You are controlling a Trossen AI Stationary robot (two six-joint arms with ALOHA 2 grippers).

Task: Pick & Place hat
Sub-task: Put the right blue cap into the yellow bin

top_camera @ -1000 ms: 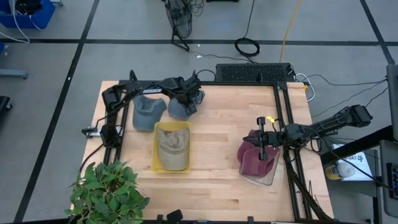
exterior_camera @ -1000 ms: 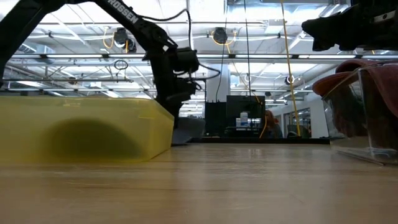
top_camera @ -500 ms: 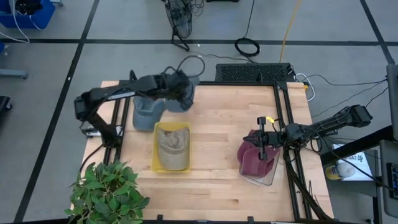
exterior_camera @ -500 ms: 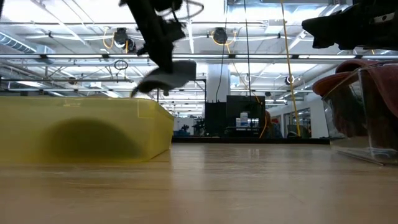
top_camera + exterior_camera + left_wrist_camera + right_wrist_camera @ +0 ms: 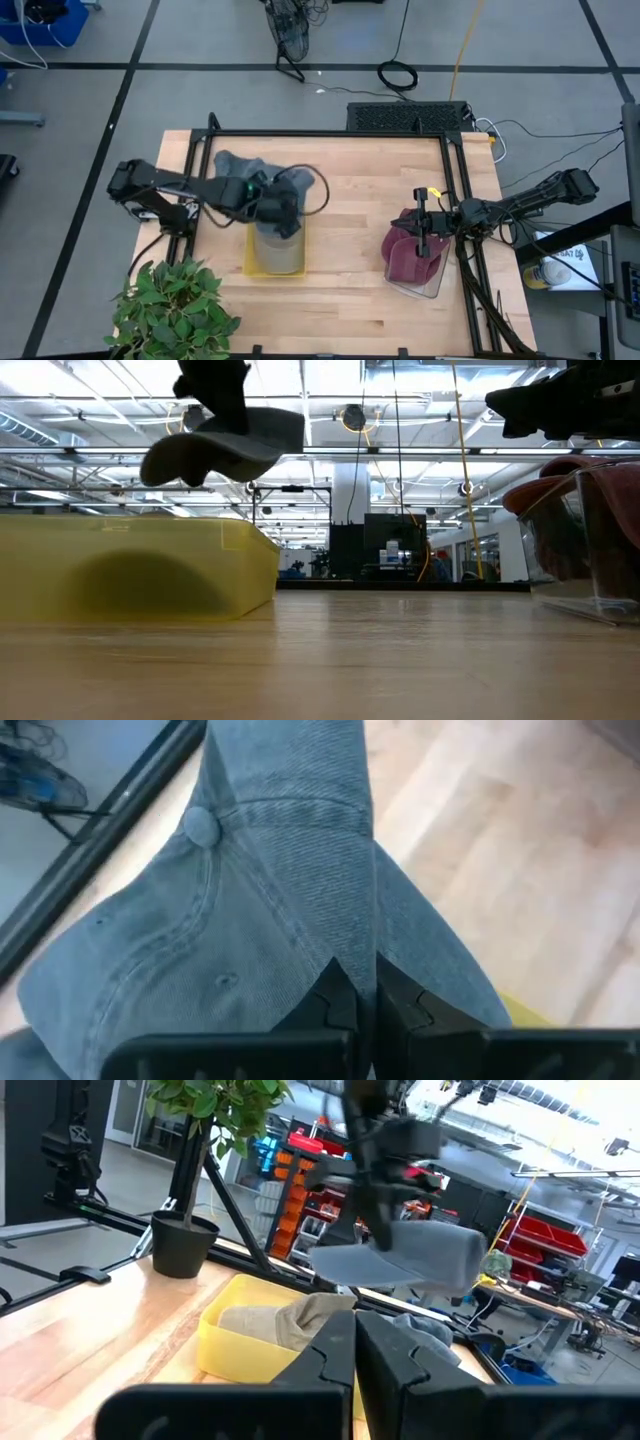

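— What is the left gripper [image 5: 365, 1010] holding?

— A blue-grey denim hat [image 5: 270, 910], pinched in its closed dark fingers [image 5: 335, 1005]. The cloth shows a fine twill weave, stitched seams fanning out from a covered button on the crown, and a soft fold where the gripper bites into it. In the low view the hat [image 5: 225, 450] hangs in the air, brim curved like a shallow scoop, just above the yellow bin [image 5: 130, 565].

— And under the gripper?

— The yellow bin [image 5: 252, 262] is a rectangular tub of translucent plastic with rounded corners; a tan hat [image 5: 290, 1320] lies crumpled inside it. Behind the gripper, toward the table's far edge, another blue-grey hat [image 5: 235, 163] lies flat on the table.

— The right gripper [image 5: 355, 1355]?

— Closed on nothing, fingers pressed together, parked well away from the left gripper, just above a clear plastic bin [image 5: 430, 280] with a maroon hat [image 5: 405, 255] draped over its rim.

— What is the table like?

— The table [image 5: 350, 200] is pale wood with a visible plank grain, smooth and slightly glossy, edged by a black metal frame [image 5: 330, 135]. A leafy green plant [image 5: 170, 310] sits at the near left corner.

— And the room?

— Grey floor in large tiles with dark joints, cables coiled on it beyond the table. The low view shows a high ceiling with bright strip lights, white trusses and a yellow cable [image 5: 463, 460] hanging down.
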